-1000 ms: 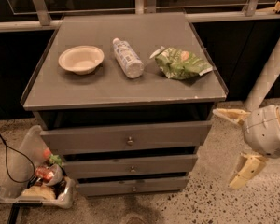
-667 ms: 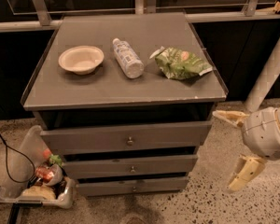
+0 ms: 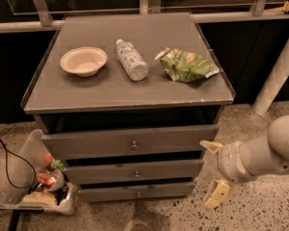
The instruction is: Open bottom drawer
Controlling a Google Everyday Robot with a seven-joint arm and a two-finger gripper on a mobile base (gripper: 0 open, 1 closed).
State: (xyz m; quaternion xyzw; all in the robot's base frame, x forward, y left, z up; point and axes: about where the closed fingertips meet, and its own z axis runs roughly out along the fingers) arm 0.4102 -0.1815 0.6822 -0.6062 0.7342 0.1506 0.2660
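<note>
The bottom drawer (image 3: 106, 193) is shut, the lowest front, just above the floor. I judge it stiff, light wood; its small slippery knob (image 3: 138, 194) is the only hold. My claw (image 3: 213, 170) hangs just right of the drawer, spread wide and empty.

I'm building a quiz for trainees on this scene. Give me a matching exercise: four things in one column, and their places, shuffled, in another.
1 bowl
2 bottle
3 bottom drawer
4 gripper

a lowest front of the cabinet
b right of the cabinet, open, holding nothing
c left on the cabinet top
d lying in the middle of the cabinet top

Pairs: 1-c, 2-d, 3-a, 4-b
</note>
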